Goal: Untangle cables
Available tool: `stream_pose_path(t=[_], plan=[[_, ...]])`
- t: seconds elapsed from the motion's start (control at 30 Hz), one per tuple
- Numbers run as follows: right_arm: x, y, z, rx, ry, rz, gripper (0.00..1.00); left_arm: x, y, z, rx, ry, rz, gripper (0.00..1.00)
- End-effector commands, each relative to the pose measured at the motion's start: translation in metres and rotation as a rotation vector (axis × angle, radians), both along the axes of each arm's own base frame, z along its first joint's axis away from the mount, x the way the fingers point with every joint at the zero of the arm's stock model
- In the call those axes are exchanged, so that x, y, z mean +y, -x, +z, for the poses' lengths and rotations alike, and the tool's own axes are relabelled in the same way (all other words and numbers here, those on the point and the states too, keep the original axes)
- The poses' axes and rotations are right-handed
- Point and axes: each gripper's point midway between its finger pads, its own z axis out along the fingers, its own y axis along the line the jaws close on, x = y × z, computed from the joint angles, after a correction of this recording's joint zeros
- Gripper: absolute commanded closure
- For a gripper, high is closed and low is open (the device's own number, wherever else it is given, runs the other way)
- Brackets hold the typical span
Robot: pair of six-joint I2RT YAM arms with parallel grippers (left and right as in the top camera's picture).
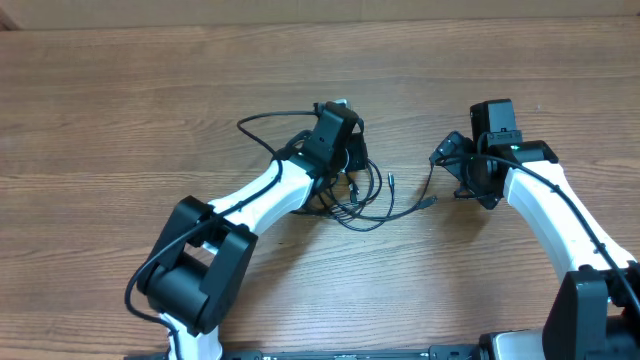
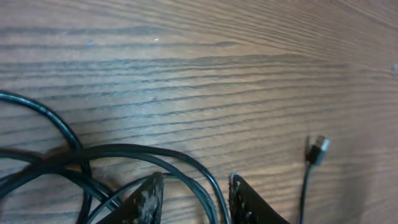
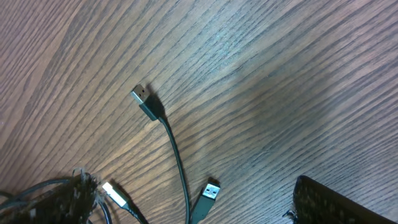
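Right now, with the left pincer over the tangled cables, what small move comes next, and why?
Probably close the left pincer on the thin black cable loop passing between its fingertips, then lift it a little. The pincer stands open astride that strand, which crosses other black cords, while a silver-tipped black plug end lies free nearby on the wooden table.

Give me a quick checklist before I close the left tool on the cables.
1. Left tool open: ok, its fingers stand apart.
2. Cable strand in the gap: ok, one crosses between the fingers, not pinched.
3. Only that strand in the gap: cannot tell, the frame edge cuts it off.
4. Right tool open and empty: ok.
5. Plug ends outside the tangle: ok, three lie loose on the table.
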Motion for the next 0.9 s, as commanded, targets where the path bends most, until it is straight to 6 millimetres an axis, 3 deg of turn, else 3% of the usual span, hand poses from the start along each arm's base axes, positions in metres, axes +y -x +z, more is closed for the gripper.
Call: stream_pose_path(t=[0.0, 0.2, 0.43, 0.87], plan=[[-0.002, 0.002, -0.003, 0.008, 0.01, -0.003, 0.0, 0.002, -0.001, -0.027, 0.072, 0.007, 0.122, 0.63], [-0.002, 0.002, -0.004, 0.009, 0.01, -0.003, 0.0, -0.001, -0.007, -0.041, 0.073, 0.024, 0.135, 0.63], [-0.002, 0.002, -0.003, 0.008, 0.01, -0.003, 0.0, -0.016, -0.008, -0.033, 0.076, 0.109, 0.101, 0.65], [-0.002, 0.002, -0.003, 0.008, 0.01, -0.003, 0.0, -0.017, -0.005, -0.04, 0.11, 0.121, 0.116, 0.67]])
